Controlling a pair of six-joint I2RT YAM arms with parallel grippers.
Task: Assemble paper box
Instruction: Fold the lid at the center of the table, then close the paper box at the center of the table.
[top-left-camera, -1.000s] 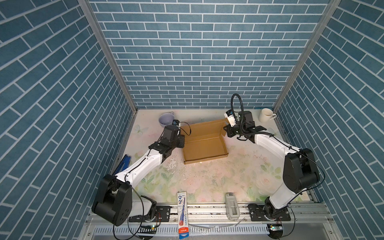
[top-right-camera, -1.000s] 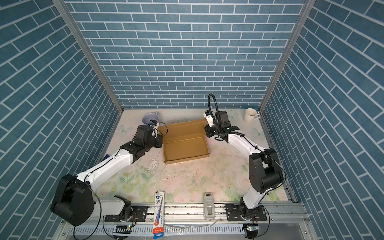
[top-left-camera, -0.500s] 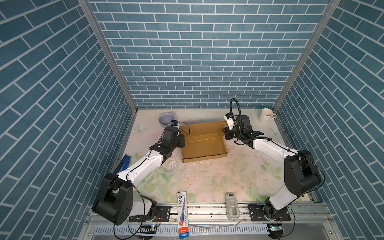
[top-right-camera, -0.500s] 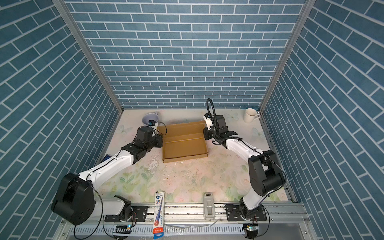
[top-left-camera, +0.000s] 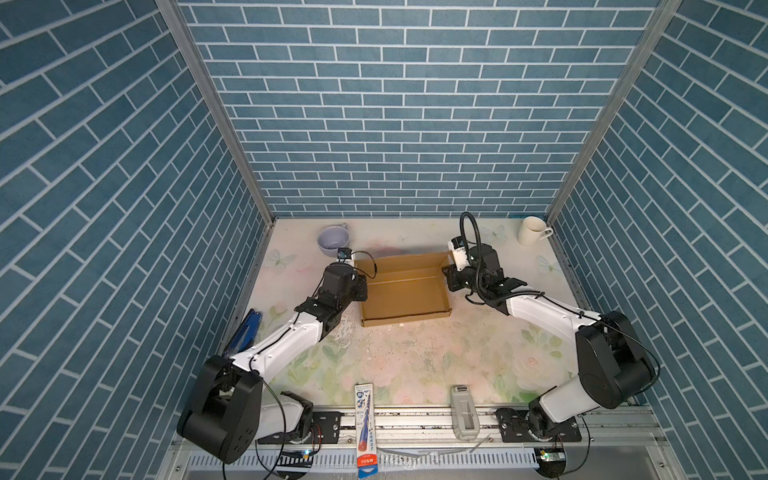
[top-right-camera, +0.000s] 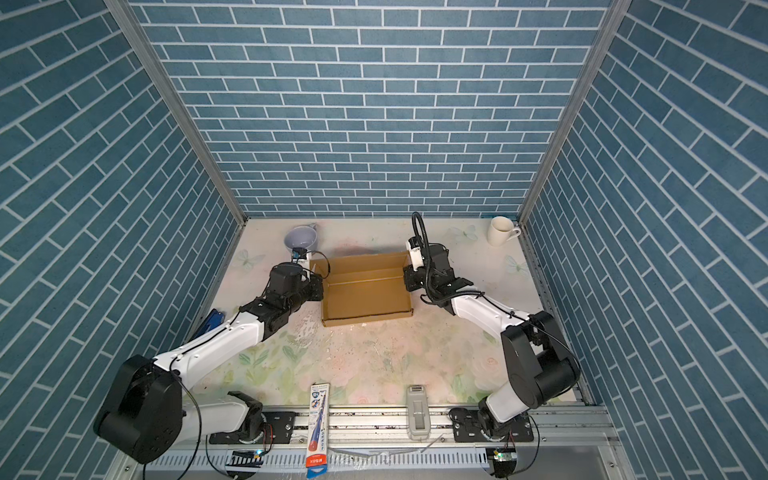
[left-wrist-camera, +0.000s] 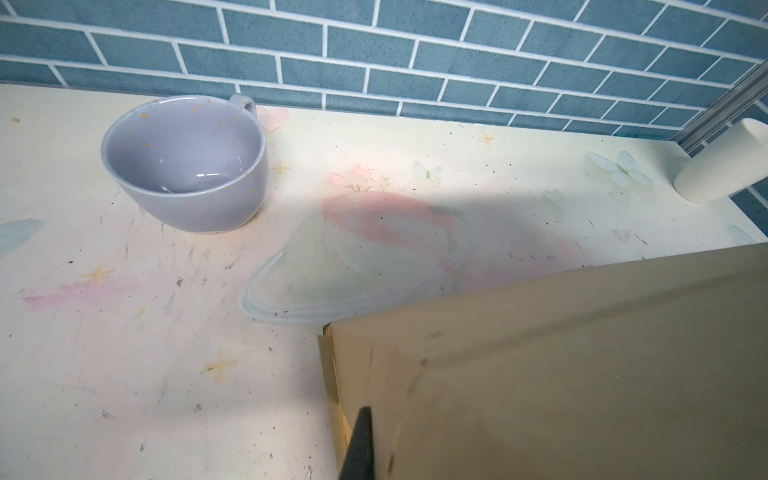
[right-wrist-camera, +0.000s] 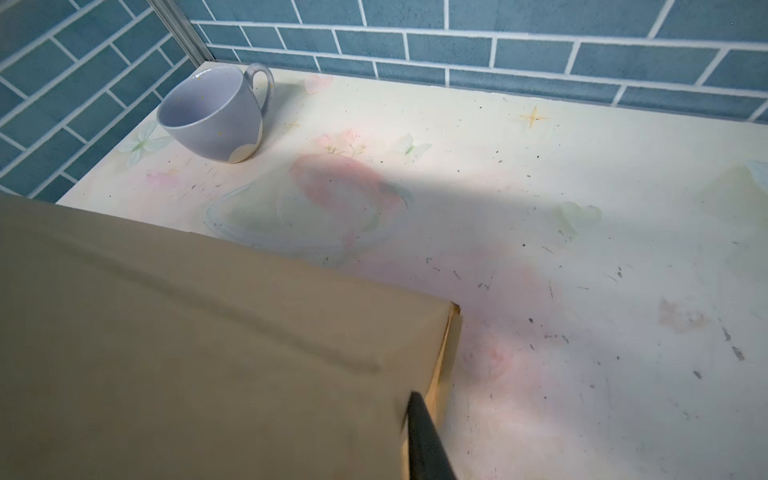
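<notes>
The paper box (top-left-camera: 403, 297) (top-right-camera: 365, 297) is a shallow brown cardboard tray in the middle of the table, with its back flap standing up. My left gripper (top-left-camera: 360, 286) (top-right-camera: 319, 289) is at the box's left wall. In the left wrist view one of its dark fingers (left-wrist-camera: 360, 449) presses on the cardboard (left-wrist-camera: 561, 374) and the other is hidden, shut on the wall. My right gripper (top-left-camera: 448, 282) (top-right-camera: 406, 282) is at the right wall. In the right wrist view one of its fingers (right-wrist-camera: 422, 436) lies along the wall edge of the box (right-wrist-camera: 187, 332), and the other is hidden.
A lilac cup (top-left-camera: 333, 241) (left-wrist-camera: 187, 166) (right-wrist-camera: 212, 116) stands behind the box at the back left. A white mug (top-left-camera: 532, 230) (top-right-camera: 500, 230) is in the back right corner. A blue object (top-left-camera: 245, 336) lies at the left edge. A boxed pen (top-left-camera: 365, 419) and a grey device (top-left-camera: 464, 411) rest on the front rail.
The box has swung from skewed to square with the table and its back flap has come upright. My right gripper moved with the right wall. The left arm shifted only slightly.
</notes>
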